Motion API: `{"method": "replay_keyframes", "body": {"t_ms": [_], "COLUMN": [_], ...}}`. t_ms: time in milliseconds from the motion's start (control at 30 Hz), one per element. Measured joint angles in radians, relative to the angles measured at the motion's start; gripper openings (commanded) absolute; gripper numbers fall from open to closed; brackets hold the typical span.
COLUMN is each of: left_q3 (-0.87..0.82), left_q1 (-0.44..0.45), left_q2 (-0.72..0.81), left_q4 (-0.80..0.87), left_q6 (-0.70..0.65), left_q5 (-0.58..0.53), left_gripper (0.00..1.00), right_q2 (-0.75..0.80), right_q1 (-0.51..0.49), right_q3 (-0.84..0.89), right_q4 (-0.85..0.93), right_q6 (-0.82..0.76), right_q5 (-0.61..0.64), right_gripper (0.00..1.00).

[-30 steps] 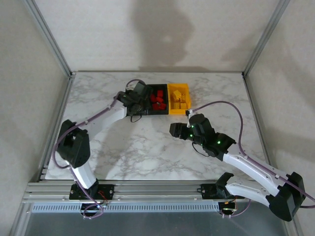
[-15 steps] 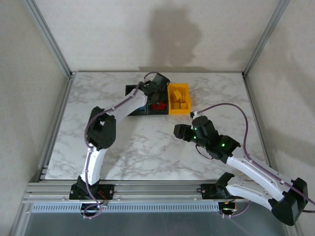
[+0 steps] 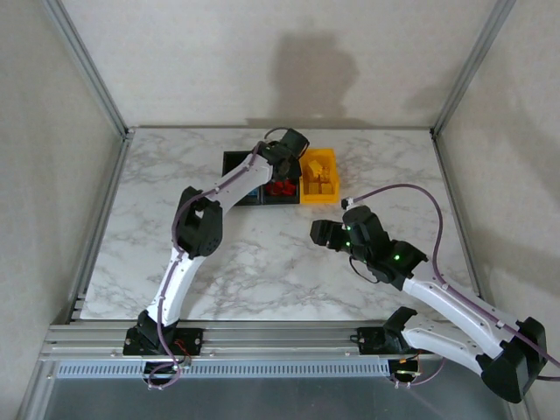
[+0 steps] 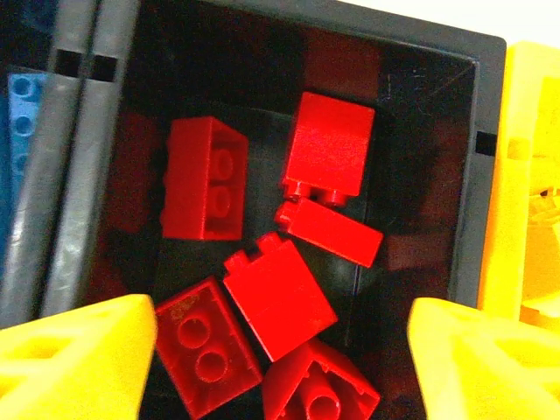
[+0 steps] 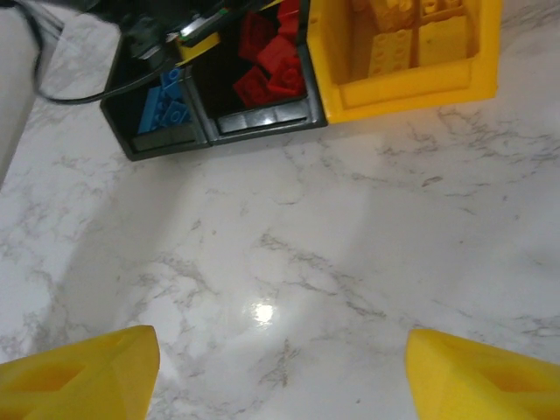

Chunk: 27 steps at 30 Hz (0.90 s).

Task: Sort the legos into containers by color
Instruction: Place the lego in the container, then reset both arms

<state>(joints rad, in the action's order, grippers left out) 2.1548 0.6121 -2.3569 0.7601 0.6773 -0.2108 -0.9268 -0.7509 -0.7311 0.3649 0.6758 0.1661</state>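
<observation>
The left pincer (image 4: 280, 359) is held right above the middle black bin (image 4: 484, 184). Its two yellow fingers (image 4: 74, 359) are spread wide apart, and nothing is gripped between them. In the left wrist view, six red legos (image 4: 328, 144) can be counted in this bin. They lie in a jumble, and some are touching. The lowest one is cut off by the bottom edge, and the one in the near left corner is partly hidden by a finger. Whether more are covered cannot be told. At the left edge a bit of the blue legos (image 4: 22, 101) is seen past the grey walls, cut off. At the right edge a strip of the yellow bin (image 4: 525, 157) is seen.

The right pincer (image 5: 280, 376) is held over the bare worktop (image 5: 306, 236), well apart from the bins. Its fingers are spread wide too, and nothing is held.

In the right wrist view the three bins are lined up side by side. The blue legos are seen in the left black bin (image 5: 162, 144), and yellow legos (image 5: 407, 39) in the yellow bin. The backs of the bins are cut off by the top edge. The left arm (image 5: 149, 35) is in front of the black ones, so the bricks there cannot be counted.
</observation>
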Motion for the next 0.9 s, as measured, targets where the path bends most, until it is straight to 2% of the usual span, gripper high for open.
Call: {"method": "replay_keyframes", "body": {"t_ms": [33,67,100,167,300,400,467,533,600,700,800,900], "left_q3": [-0.038,-0.074,-0.124,-0.233,-0.539,-0.793,-0.969,-1.161,-1.355,-1.601,-1.729,-1.773], "left_q1": [0.000,0.000,0.000,0.000,0.002,-0.003,-0.022,-0.058,-0.108,-0.200,-0.330,-0.473], "left_q2": [0.034,0.065,0.113,0.220,0.529,0.793,0.964,1.139,1.297,1.485,1.542,1.481], "left_q4": [-0.005,-0.010,-0.019,-0.056,-0.188,-0.306,-0.396,-0.502,-0.609,-0.737,-0.837,-0.948], "left_q6": [-0.005,-0.009,-0.014,-0.018,-0.034,-0.061,-0.094,-0.146,-0.203,-0.294,-0.371,-0.415], "left_q5": [-0.003,-0.006,-0.011,-0.022,-0.062,-0.127,-0.167,-0.213,-0.251,-0.296,-0.313,-0.307], "left_gripper": [0.93,0.97,0.99,1.00,1.00,1.00,1.00,1.00,1.00,1.00,1.00,1.00], "right_q2": [-0.006,-0.013,-0.024,-0.047,-0.092,-0.131,-0.132,-0.113,-0.113,-0.167,-0.266,-0.423], "right_q1": [0.010,0.019,0.029,0.051,0.145,0.227,0.254,0.264,0.292,0.386,0.447,0.458], "right_q3": [0.000,-0.003,-0.008,-0.025,-0.066,-0.080,-0.033,0.085,0.189,0.293,0.396,0.480], "right_q4": [0.000,0.002,0.004,0.008,-0.003,-0.056,-0.180,-0.383,-0.521,-0.705,-0.955,-1.224], "right_q6": [-0.003,-0.008,-0.009,-0.032,-0.077,-0.118,-0.197,-0.317,-0.407,-0.482,-0.563,-0.640], "right_q5": [0.011,0.021,0.034,0.064,0.168,0.304,0.409,0.517,0.574,0.608,0.600,0.573], "right_gripper": [0.81,0.96,0.99,0.99,0.99,0.99,0.99,0.99,0.99,0.99,0.99,0.99]}}
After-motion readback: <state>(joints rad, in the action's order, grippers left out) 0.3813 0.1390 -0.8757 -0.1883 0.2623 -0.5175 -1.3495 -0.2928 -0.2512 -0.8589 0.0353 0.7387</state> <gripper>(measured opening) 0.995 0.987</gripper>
